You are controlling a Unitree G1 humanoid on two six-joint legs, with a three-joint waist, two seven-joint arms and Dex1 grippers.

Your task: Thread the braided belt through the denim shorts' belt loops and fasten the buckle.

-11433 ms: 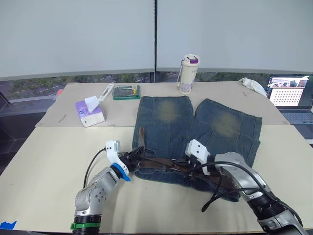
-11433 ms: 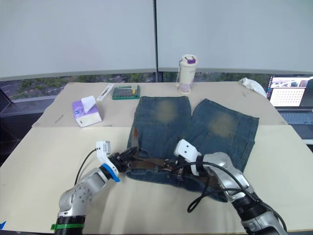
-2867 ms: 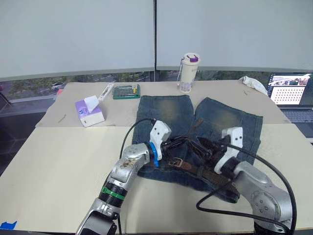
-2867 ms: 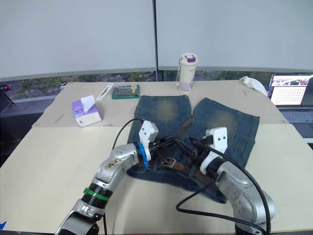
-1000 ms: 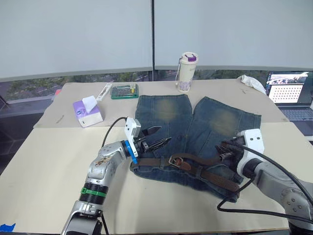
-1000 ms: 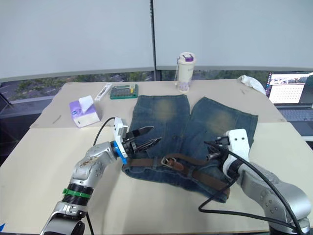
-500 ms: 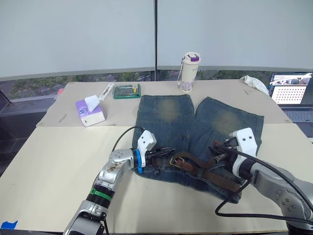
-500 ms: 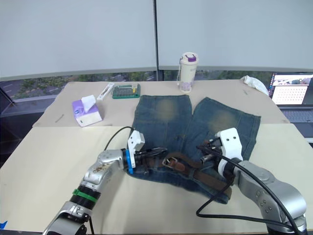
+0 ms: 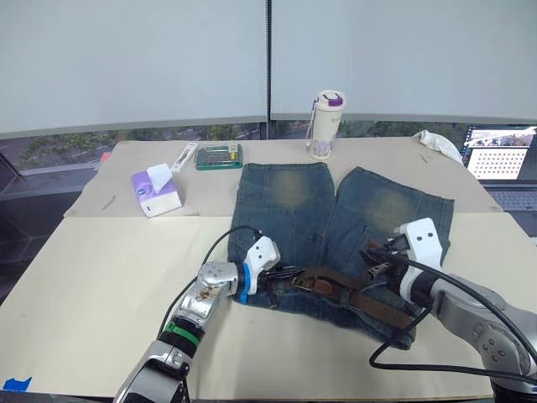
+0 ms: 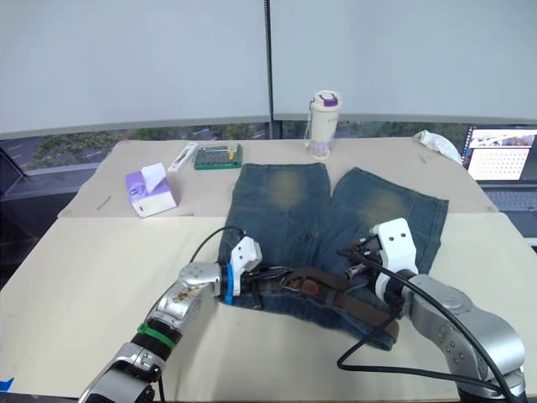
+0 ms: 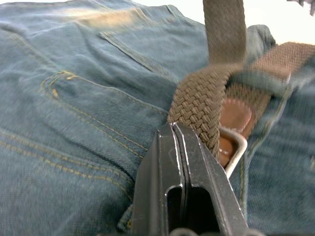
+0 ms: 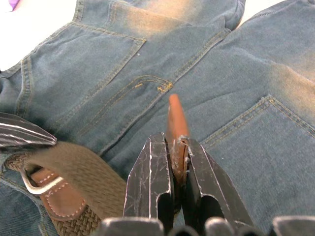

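The denim shorts (image 9: pixel 294 193) lie flat on the table, waistband toward me. The braided belt (image 9: pixel 369 300) runs along the waistband, with its buckle (image 9: pixel 312 284) near the middle. My left gripper (image 9: pixel 288 275) lies low on the waistband with its fingers shut and empty, the tips (image 11: pixel 172 127) touching the braided strap (image 11: pixel 197 103) right beside the buckle (image 11: pixel 236 150). A denim belt loop (image 11: pixel 266 81) crosses over the strap just past it. My right gripper (image 9: pixel 375 256) hovers over the right leg, shut (image 12: pixel 176 140) on the belt's brown leather tip (image 12: pixel 173 110).
At the back of the table stand a purple tissue box (image 9: pixel 155 191), a green case (image 9: pixel 219 156), a cream bottle with a purple lid (image 9: pixel 325 126) and a white cloth (image 9: pixel 436 144). A laptop (image 9: pixel 503 159) sits at the far right.
Over the last second my left gripper came down from above the left leg, shut, and moved right to the buckle. The right gripper edged left with the belt tip.
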